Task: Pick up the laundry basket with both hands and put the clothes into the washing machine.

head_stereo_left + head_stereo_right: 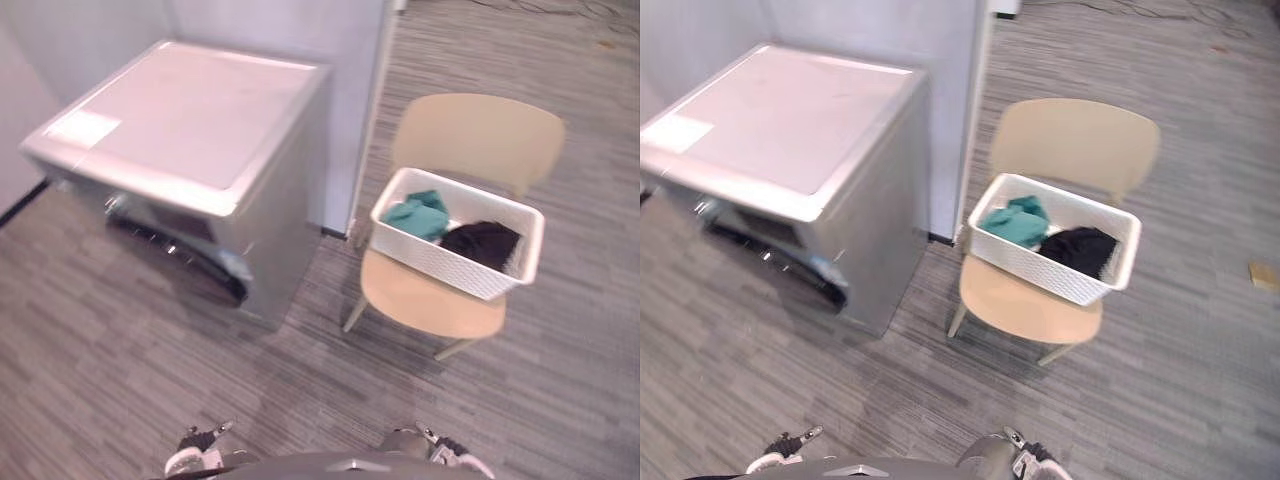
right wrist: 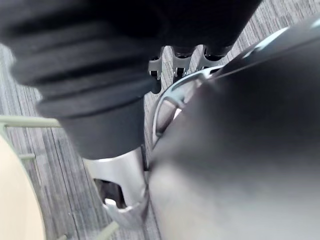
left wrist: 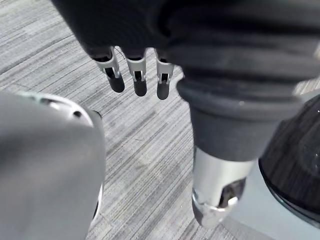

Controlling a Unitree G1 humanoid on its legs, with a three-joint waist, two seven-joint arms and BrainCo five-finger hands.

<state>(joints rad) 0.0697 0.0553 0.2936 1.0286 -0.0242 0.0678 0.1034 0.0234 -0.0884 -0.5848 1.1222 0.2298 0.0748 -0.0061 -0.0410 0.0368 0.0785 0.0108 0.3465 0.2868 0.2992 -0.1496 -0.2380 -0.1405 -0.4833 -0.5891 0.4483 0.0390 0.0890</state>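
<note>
A white laundry basket [image 1: 440,262] stands on the seat of a beige chair [image 1: 430,300], to the right and ahead of me. In it lie a teal garment [image 1: 418,214] and a black garment [image 1: 482,243]. The silver washing machine [image 1: 190,130] stands to the left, its dark door [image 1: 190,262] low on the front; whether that door is open I cannot tell. My left hand [image 3: 136,70] hangs over the carpet with straight fingers and holds nothing. My right hand [image 2: 122,185] hangs low at my side beside the chair's legs, fingers straight, holding nothing.
A white partition [image 1: 350,100] rises between the machine and the chair. A small tan object [image 1: 1265,275] lies on the carpet at the far right. Grey carpet [image 1: 330,370] stretches between me and the chair.
</note>
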